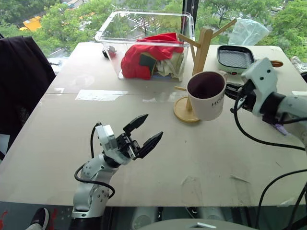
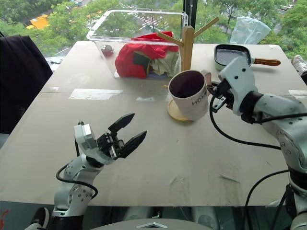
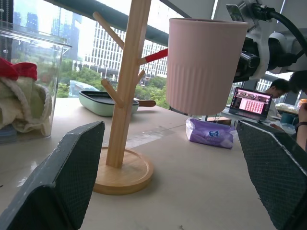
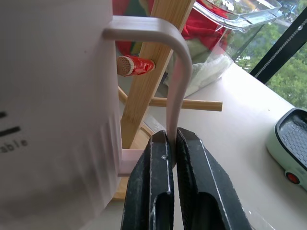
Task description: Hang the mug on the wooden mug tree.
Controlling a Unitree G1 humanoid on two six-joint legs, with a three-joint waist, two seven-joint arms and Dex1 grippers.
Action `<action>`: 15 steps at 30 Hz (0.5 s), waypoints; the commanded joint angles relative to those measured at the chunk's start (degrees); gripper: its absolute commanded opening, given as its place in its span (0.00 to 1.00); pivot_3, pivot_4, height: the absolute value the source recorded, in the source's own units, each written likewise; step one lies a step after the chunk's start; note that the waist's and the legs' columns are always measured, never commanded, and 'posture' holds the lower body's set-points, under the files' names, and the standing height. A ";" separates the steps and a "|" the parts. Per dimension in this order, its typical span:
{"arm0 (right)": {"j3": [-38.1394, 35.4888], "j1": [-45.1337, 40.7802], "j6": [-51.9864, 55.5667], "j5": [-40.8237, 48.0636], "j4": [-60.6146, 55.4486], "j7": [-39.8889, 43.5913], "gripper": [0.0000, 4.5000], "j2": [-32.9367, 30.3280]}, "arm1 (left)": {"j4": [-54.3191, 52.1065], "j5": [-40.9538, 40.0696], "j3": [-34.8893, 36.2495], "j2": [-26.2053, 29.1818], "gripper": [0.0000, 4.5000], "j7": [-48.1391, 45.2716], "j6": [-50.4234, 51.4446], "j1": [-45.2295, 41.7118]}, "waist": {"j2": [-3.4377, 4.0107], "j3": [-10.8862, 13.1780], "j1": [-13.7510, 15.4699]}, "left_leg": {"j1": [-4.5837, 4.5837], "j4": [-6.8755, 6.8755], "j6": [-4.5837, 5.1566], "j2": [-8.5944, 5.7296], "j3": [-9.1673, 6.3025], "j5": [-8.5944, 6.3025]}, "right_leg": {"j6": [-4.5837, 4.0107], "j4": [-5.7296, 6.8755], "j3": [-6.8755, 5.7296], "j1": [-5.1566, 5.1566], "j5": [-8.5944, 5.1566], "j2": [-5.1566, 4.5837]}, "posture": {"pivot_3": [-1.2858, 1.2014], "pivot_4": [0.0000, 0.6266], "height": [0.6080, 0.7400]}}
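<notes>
The cream mug point(image 1: 206, 96), dark maroon inside, hangs in the air just in front of the wooden mug tree point(image 1: 204, 45). It is upright, with its handle toward my right gripper point(image 1: 231, 91). In the right wrist view that gripper point(image 4: 171, 141) is shut on the thin handle loop point(image 4: 181, 72). The red-tipped peg point(image 4: 134, 65) shows inside the loop's opening. My left gripper point(image 1: 151, 127) hovers open and empty over the near left of the table, aimed at the tree's post point(image 3: 127, 86) and the mug point(image 3: 201, 62).
A clear plastic bin point(image 1: 108, 43) holding red cloth stands behind the tree. A green grill pan point(image 1: 235, 58) and a plastic bag point(image 1: 247, 31) lie at the back right. A purple packet point(image 3: 211, 133) rests to the right of the mug, under my right arm. A dark jacket point(image 1: 21, 81) hangs off the table's left edge.
</notes>
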 commanded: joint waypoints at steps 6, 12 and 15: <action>5.12 -6.14 1.06 -2.88 3.35 0.62 0.02 -0.46 | 0.00 0.43 0.02 -0.28 1.00 0.02 -2.47 0.59 | -0.01 0.01 -0.39 | -0.02 -0.01 0.00 0.00 0.02 0.00 | 0.00 -0.04 0.01 -0.01 0.00 0.00 | 0.52 0.24 1.00; 6.44 -7.75 -0.51 -5.48 6.00 1.36 0.39 -0.35 | -0.37 0.82 -0.19 -0.74 1.00 0.57 -3.38 1.79 | -0.01 0.02 -0.44 | -0.02 -0.01 0.00 0.00 0.02 0.00 | 0.01 -0.04 0.00 -0.01 0.00 -0.02 | 0.52 0.24 1.00; 6.21 -8.01 -1.10 -6.52 6.82 1.35 0.70 0.15 | -0.75 1.29 -0.60 0.10 1.00 0.17 -2.89 2.88 | -0.01 0.02 -0.55 | -0.01 -0.01 0.00 0.00 0.01 0.00 | 0.00 -0.04 0.00 -0.01 0.00 -0.01 | 0.52 0.24 1.00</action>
